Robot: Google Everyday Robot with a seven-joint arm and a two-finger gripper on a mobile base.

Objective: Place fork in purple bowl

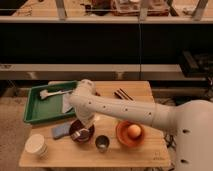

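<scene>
The arm reaches from the lower right of the frame across the bench (140,155) and bends down over the purple bowl (81,133), which sits at lower centre-left. The hand (86,125) is low, right above the bowl's glossy inside, mostly hidden behind the white wrist, so I cannot tell whether it is apart, together or clamped on anything. A thin pale streak lies inside the bowl, just under the hand; this may be the fork (76,134), but I cannot say for sure (nor whether it is gripped or already lying free).

To do this step well, I judge the fork should go down with its length across the bowl's middle, low enough that it does not bounce out on release. The hand should then lift straight up, so it does not drag the bowl toward the steel cup (102,143) just beside it, at lower centre, or the blue cloth (60,131) touching its left side. The orange bowl (131,134) stands to the right, and the green tray (35,107) at the left holds the pale utensil (54,93).
</scene>
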